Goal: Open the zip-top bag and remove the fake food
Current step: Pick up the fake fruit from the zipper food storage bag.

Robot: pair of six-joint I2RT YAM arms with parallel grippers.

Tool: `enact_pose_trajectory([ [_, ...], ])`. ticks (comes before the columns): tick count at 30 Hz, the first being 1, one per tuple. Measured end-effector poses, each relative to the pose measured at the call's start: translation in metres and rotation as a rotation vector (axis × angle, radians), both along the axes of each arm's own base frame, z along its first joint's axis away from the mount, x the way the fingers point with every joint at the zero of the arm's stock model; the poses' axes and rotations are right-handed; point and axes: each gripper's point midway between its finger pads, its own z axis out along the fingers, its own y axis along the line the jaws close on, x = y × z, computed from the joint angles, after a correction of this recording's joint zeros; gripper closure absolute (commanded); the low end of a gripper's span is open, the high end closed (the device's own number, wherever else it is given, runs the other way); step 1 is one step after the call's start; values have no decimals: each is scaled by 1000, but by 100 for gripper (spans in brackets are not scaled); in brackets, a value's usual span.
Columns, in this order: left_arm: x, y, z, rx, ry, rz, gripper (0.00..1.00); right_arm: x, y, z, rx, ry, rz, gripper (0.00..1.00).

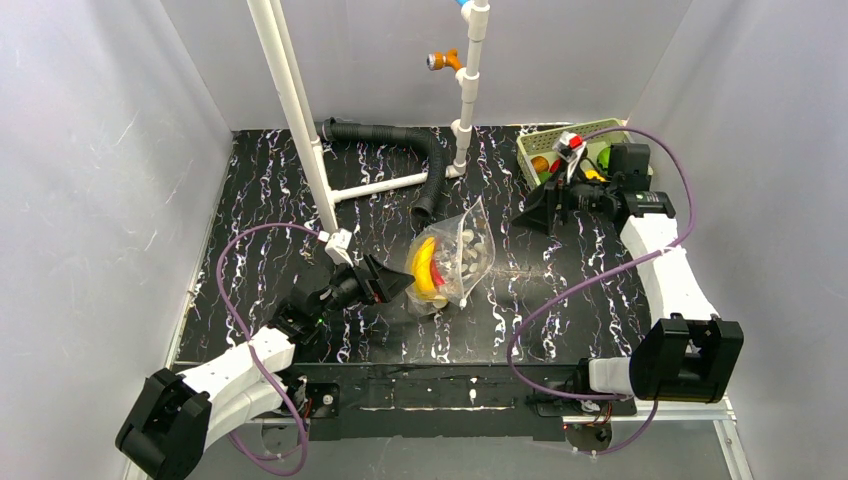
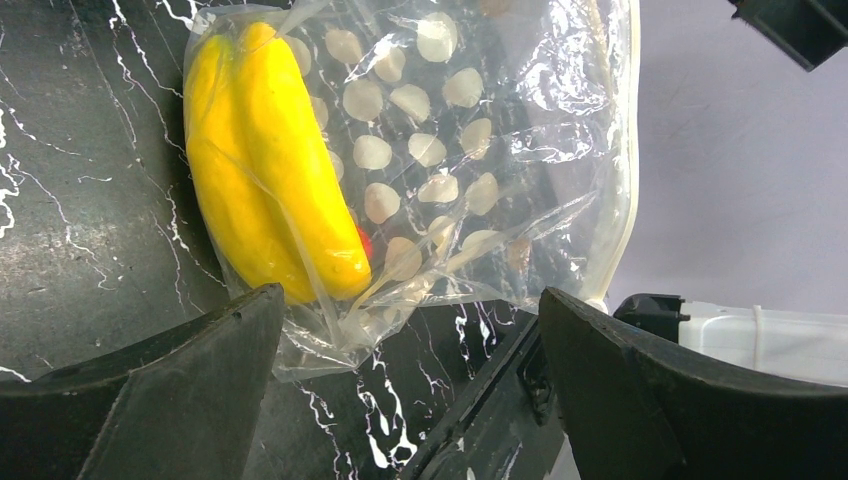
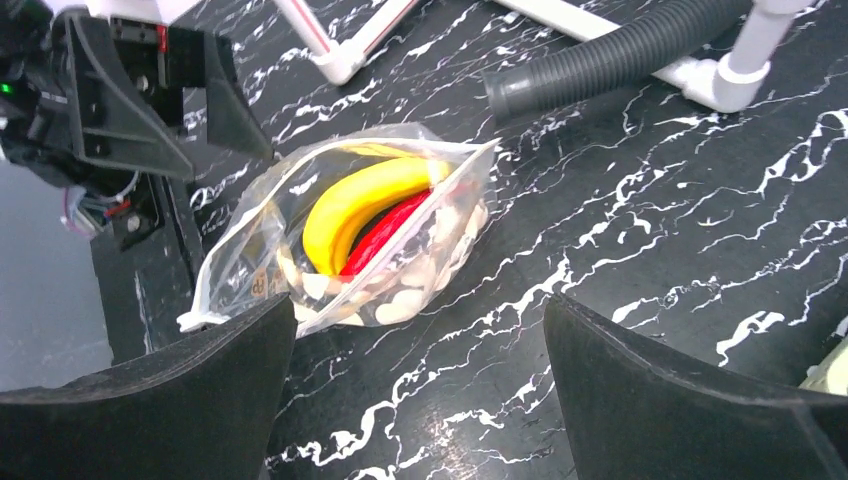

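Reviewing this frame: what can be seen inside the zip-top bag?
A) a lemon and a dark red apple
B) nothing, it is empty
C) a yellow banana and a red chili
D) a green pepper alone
C: in the right wrist view the clear zip-top bag lies on the table with a yellow banana and a red chili showing through the plastic.

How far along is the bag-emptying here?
Done: some food already lies in the basket. In hand: nothing; left gripper faces the bag, right gripper hangs near the basket, both with jaws open. Left: banana and chili are inside the bag.
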Motion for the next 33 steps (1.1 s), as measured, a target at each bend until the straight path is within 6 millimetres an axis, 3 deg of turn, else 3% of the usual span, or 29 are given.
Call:
enact_pose_trajectory([
  [7, 0, -1, 2, -11, 1, -1, 2, -35, 36, -11, -57, 4, 162, 2],
  [15, 1, -1, -3, -7, 23, 1, 2, -63, 62, -11, -117, -15, 269, 20],
  [25, 1, -2, -11, 0, 53, 4, 2, -67, 81, -19, -179, 29, 234, 61],
  [29, 2, -2, -12, 0, 58, 5, 2, -60, 88, -24, -193, 54, 183, 68],
  [33, 2, -3, -15, 5, 69, 7, 2, -54, 92, -43, -222, 110, 135, 70],
])
